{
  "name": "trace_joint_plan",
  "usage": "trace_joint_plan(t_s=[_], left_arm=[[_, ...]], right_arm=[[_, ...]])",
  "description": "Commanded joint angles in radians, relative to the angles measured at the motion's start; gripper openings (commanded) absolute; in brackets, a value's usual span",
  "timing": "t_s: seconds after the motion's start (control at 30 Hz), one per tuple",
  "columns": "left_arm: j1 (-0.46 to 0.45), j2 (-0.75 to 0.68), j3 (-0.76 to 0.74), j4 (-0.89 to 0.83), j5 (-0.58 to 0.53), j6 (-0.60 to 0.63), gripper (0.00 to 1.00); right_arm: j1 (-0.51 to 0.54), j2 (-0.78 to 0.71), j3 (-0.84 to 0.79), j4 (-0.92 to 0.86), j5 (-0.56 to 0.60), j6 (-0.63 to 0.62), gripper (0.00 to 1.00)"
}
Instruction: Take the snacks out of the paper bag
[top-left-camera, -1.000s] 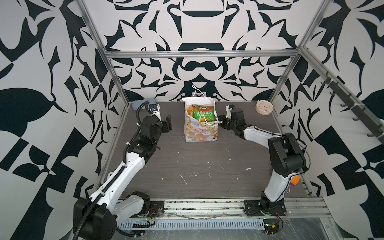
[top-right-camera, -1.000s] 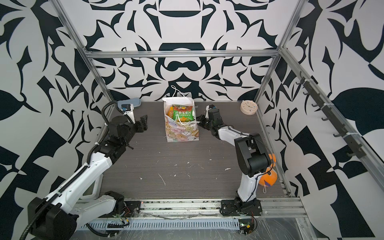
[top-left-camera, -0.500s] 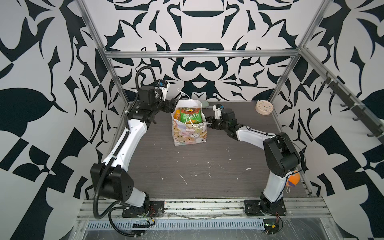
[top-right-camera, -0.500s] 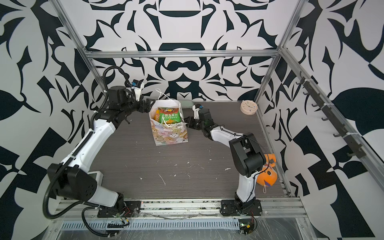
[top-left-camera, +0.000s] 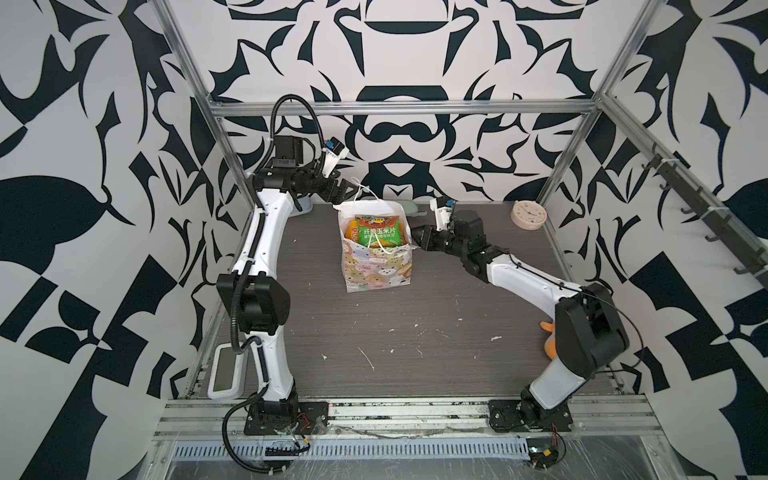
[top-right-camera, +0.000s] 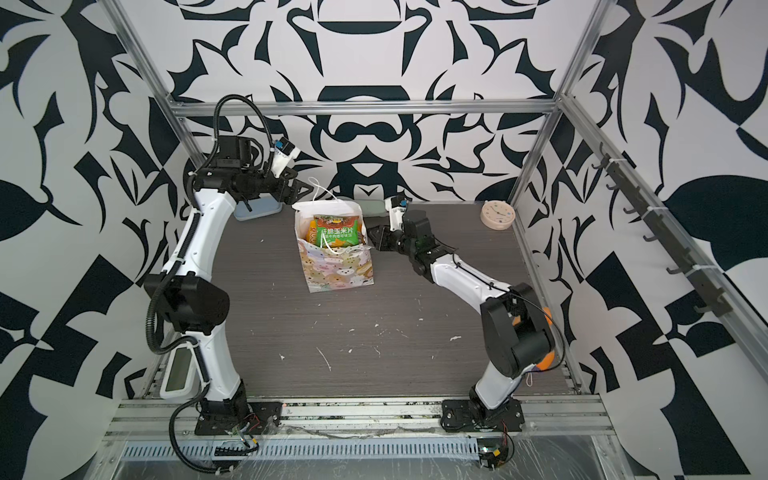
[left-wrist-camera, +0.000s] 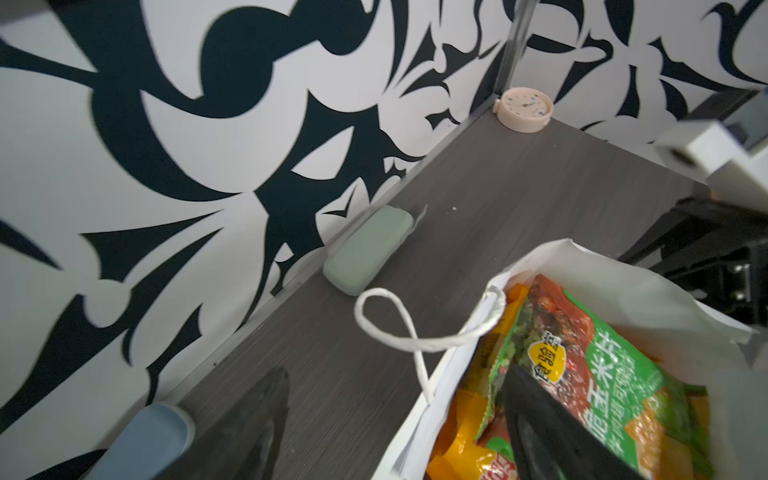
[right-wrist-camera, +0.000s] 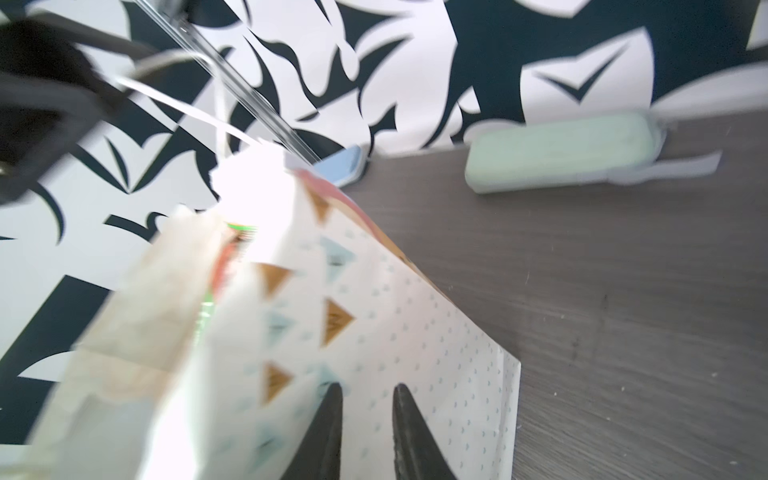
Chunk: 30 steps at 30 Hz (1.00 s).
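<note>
At upper centre of a top view, the wide-open left gripper (top-left-camera: 348, 192) straddles the rim of the paper bag (top-left-camera: 376, 268), likely to reach the snacks (top-left-camera: 380, 232); the barely parted right gripper (top-left-camera: 417, 237) likely steadies its side.

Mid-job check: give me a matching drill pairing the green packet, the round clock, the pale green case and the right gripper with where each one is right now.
Things:
1. green packet
2. round clock
3. pale green case
4. right gripper

Places:
A. in the far right corner
B. at the dotted narrow side of the paper bag
C. lying behind the paper bag
D. standing inside the paper bag

Pairs: 1-D, 2-A, 3-C, 4-B
</note>
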Motion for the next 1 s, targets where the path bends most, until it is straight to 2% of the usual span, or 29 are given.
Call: trace_joint_plan(t_s=[0.0,0.13,0.27,0.4,0.5,0.6,0.77,0.83,0.9,0.97], left_arm=[[-0.002,0.030,0.022,-0.164,0.101,0.127,0.90],[-0.008,0.039,-0.008,-0.138,0.117,0.147,0.93],[-0.031,0.085,0.024,-0.169,0.077,0.167,0.94],[-0.051,0.142,0.089,-0.242,0.055,0.192,0.91],[-0.060,0.140,0.078,-0.247,0.064,0.200,0.86],[-0.074,0.124,0.045,-0.237,0.064,0.219,0.78],[-0.093,0.116,0.041,-0.248,0.055,0.225,0.60],[-0.097,0.109,0.035,-0.249,0.055,0.228,0.49],[-0.106,0.101,0.028,-0.252,0.043,0.230,0.43],[-0.119,0.094,0.021,-0.258,0.022,0.236,0.29]], right_arm=[[0.005,-0.059,-0.038,0.016,0.035,-0.054,0.27],[0.006,-0.127,-0.094,0.025,0.074,-0.076,0.28],[0.005,-0.193,-0.135,0.013,0.122,-0.105,0.29],[0.006,-0.231,-0.162,0.027,0.154,-0.116,0.29],[0.006,-0.246,-0.164,0.026,0.170,-0.119,0.29],[0.006,-0.246,-0.164,0.032,0.170,-0.109,0.29],[0.006,-0.244,-0.167,0.030,0.161,-0.103,0.29],[0.006,-0.241,-0.169,0.022,0.161,-0.102,0.29],[0.006,-0.241,-0.168,0.011,0.162,-0.099,0.29],[0.005,-0.247,-0.171,-0.001,0.161,-0.094,0.29]])
